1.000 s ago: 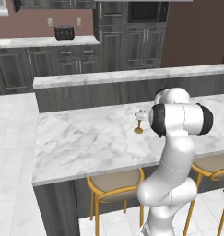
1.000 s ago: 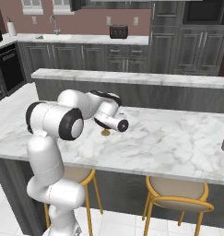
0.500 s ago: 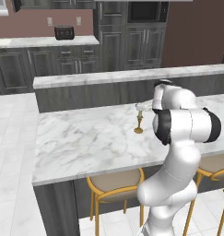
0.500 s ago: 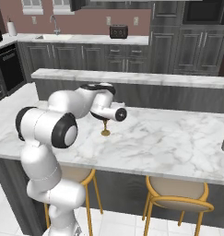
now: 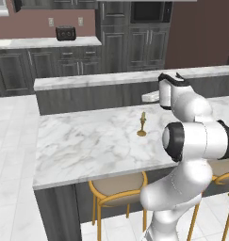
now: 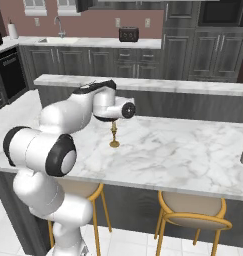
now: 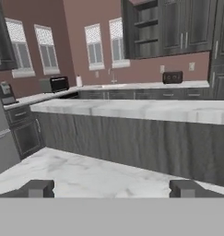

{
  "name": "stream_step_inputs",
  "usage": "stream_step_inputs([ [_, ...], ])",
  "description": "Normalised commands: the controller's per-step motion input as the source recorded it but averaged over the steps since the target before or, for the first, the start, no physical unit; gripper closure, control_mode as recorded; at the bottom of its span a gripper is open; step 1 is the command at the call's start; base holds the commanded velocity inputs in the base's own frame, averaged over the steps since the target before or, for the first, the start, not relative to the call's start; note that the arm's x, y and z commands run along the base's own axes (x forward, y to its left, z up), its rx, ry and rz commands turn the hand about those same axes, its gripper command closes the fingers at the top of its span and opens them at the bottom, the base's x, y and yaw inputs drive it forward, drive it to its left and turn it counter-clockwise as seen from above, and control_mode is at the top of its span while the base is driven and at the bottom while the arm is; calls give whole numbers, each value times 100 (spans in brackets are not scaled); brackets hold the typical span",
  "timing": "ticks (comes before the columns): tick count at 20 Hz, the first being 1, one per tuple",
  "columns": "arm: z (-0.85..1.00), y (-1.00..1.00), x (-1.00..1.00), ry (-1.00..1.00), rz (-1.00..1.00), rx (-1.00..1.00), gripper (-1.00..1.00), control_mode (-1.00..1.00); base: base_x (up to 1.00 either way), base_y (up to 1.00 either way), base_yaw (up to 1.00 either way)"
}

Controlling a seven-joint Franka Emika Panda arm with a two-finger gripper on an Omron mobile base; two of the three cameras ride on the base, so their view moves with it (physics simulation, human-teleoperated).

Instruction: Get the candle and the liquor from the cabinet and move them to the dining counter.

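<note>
Marble counter now carries the candle, upright and alone near its middle. Since a second ago the arm has lifted and swung away, its gripper spread wide and empty. Candle delivered, I judge; the liquor remains to fetch.

Golden candle, grey-veined white dining counter
</note>
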Motion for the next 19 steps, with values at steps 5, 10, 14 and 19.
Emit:
stream_step_inputs([
  [5,48,14,-62,1,-3,0,-100,-100,0,0,0],
  [10,51,20,-95,2,-10,0,-100,-100,0,0,0],
  [14,62,16,-100,3,-15,0,-100,-100,0,0,0],
  [19,70,12,-94,9,-14,0,-100,-100,0,0,0],
])
